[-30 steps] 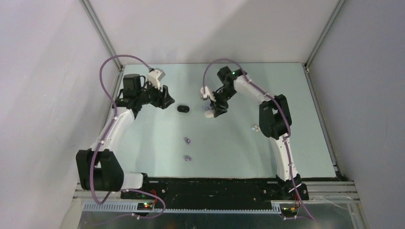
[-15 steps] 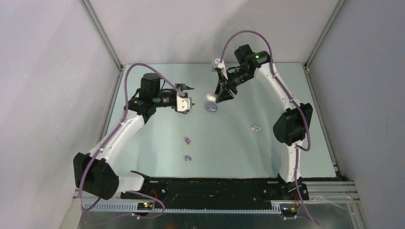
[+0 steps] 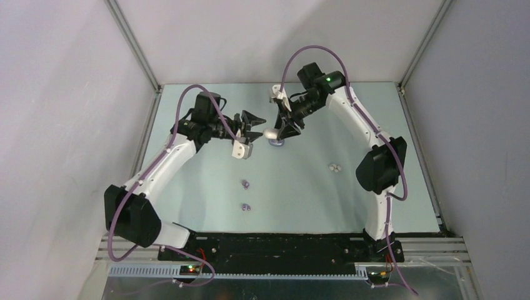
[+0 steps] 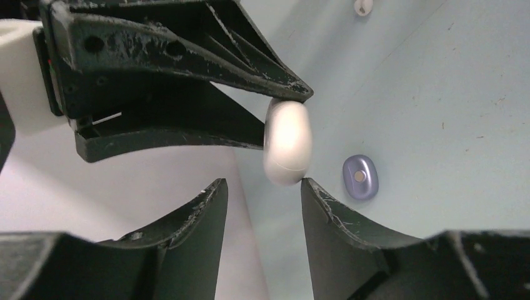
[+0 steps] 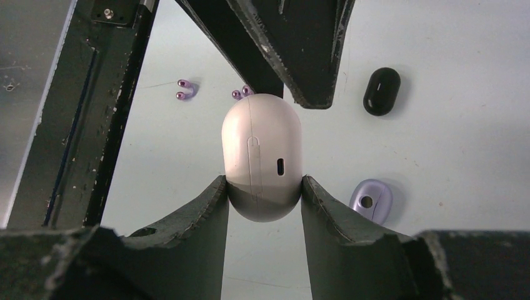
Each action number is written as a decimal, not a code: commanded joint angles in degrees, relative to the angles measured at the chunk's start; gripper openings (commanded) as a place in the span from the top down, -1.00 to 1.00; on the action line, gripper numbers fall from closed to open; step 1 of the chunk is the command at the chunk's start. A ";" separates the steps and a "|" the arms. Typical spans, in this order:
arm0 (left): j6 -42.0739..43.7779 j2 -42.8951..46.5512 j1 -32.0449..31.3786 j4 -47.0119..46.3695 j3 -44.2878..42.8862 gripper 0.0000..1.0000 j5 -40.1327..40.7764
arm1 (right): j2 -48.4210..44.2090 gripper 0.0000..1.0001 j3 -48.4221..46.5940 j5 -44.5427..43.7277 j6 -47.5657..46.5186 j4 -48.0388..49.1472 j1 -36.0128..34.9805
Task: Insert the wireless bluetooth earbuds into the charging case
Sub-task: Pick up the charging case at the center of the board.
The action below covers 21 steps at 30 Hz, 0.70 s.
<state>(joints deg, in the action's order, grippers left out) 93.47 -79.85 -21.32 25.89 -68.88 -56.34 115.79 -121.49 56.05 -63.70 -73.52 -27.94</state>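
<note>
My right gripper (image 3: 279,129) is shut on a closed white oval charging case (image 5: 262,156), held above the table; the case also shows in the top view (image 3: 270,133). My left gripper (image 4: 264,187) is open, one fingertip (image 4: 310,185) at the case's end (image 4: 287,142). It also shows in the top view (image 3: 256,124). Two pairs of lavender earbuds (image 3: 245,184) (image 3: 245,207) lie on the table in front, also in the right wrist view (image 5: 184,90) (image 5: 241,93). A white-pink pair (image 3: 335,167) lies to the right. No black earbuds are in view.
A closed lavender case (image 3: 275,142) lies on the table under the held case, seen also in both wrist views (image 4: 360,177) (image 5: 370,200). A closed black case (image 5: 382,91) lies nearby, hidden under my left wrist in the top view. Walls enclose the table.
My left gripper has swung right and turned over, closing in on the white case. My right gripper lifted the white case off the table earlier and has now shifted it slightly sideways.
</note>
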 commanded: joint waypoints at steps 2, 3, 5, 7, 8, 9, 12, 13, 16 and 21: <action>13.33 -2.29 -0.64 10.39 -5.17 -0.02 -4.91 | -1.95 0.55 -0.66 0.98 -0.90 2.64 -1.16; 14.16 -2.87 -0.69 11.79 -5.50 -0.01 -4.74 | -1.91 0.56 -0.80 0.99 -0.96 2.91 -1.35; 16.03 -3.32 -0.73 12.14 -5.75 0.00 -4.67 | -1.95 0.55 -0.85 1.09 -0.98 3.12 -1.67; 17.27 -3.46 -0.74 10.80 -5.27 0.02 -4.51 | -1.92 0.55 -0.97 0.87 -1.12 3.24 -1.84; 18.08 -3.57 -0.74 10.12 -4.72 0.03 -4.58 | -1.94 0.55 -1.00 0.70 -1.24 3.26 -1.85; 18.51 -3.61 -0.76 8.78 -4.44 0.02 -4.82 | -1.95 0.54 -1.09 0.62 -1.29 3.28 -1.85; 20.83 -4.31 -0.77 8.65 -4.65 0.01 -5.77 | -2.03 0.55 -1.18 0.38 -1.64 3.41 -1.87; 21.96 -4.55 -0.80 9.22 -4.97 0.03 -5.96 | -2.01 0.55 -1.19 0.33 -1.80 3.31 -1.90; 23.72 -5.80 -0.76 13.01 -6.87 0.08 -6.29 | -2.03 0.55 -1.20 -0.09 -2.69 2.94 -2.29; 24.06 -6.75 -0.74 13.93 -7.41 0.28 -6.61 | -2.14 0.55 -1.05 -0.56 -2.87 2.78 -2.49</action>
<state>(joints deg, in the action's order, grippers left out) 114.19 -86.26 -21.74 38.20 -73.87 -59.79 115.79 -121.49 55.37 -65.39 -71.24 -29.93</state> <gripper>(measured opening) 0.407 0.462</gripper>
